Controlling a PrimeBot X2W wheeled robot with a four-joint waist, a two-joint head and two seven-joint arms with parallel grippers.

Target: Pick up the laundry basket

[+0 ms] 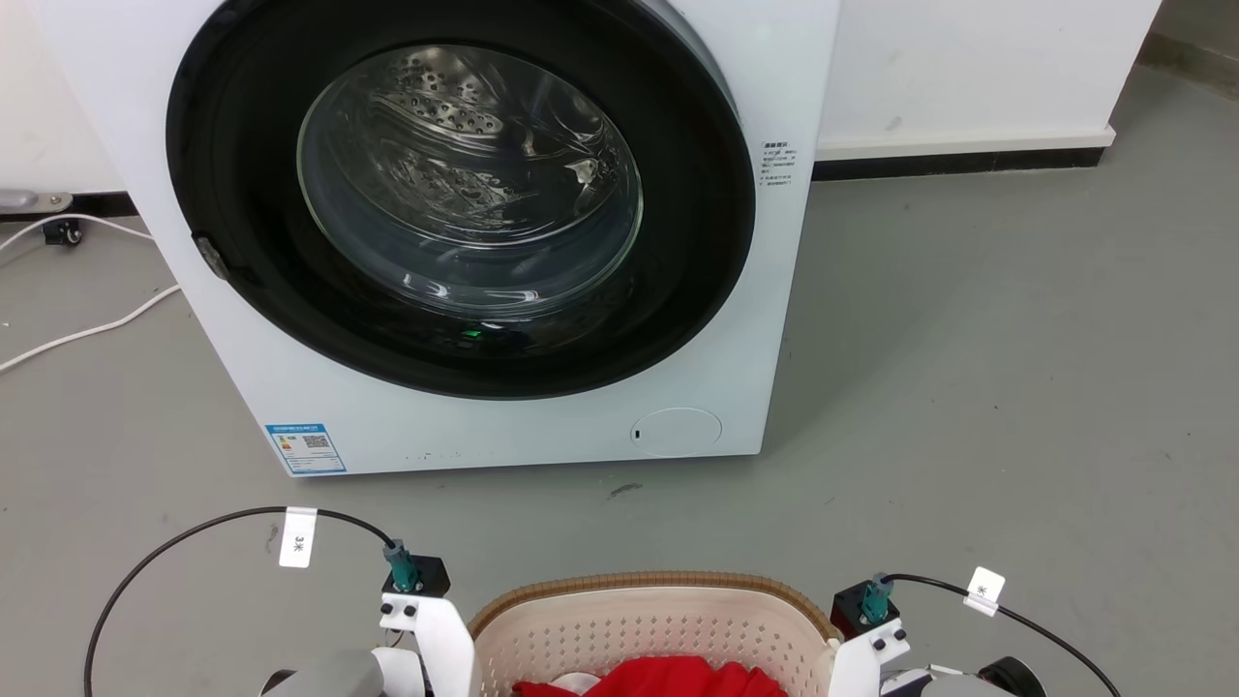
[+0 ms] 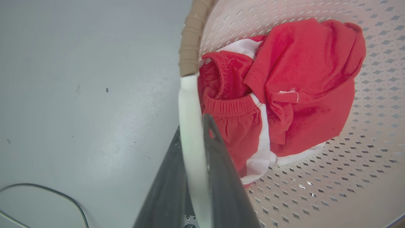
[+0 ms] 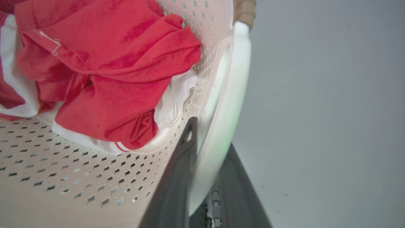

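Cream-white plastic with many small holes makes the wall of the laundry basket (image 1: 649,629), and a brown woven-look rim (image 1: 658,581) runs along its top. The basket sits between the two wrists at the bottom of the head view. From the pictures I cannot tell if it rests on the floor (image 1: 968,387) or is already lifted.

The left end effector (image 2: 193,126) has its two dark fingers (image 2: 221,164) on either side of the white handle (image 2: 190,101). One finger is outside the basket and one inside, and both press against the handle, so it is clamped on it. Just beyond its fingertips the handle meets the brown rim.

The right end effector (image 3: 210,136) grips the opposite white handle (image 3: 234,79) in the same way, with its fingers closed on the two faces of the handle.

Inside the basket, beside each inner finger, lie crumpled red clothes (image 2: 300,79) with white stripes. A white cloth (image 3: 174,101) is under them near the right end effector.

Well ahead of both end effectors stands a white washing machine (image 1: 484,436). Its round glass door (image 1: 469,184) is closed, and it has a blue label (image 1: 305,448) low on the front. A black cable (image 1: 194,528) loops from the left wrist, and a white cable (image 1: 87,334) lies on the floor far to the left.
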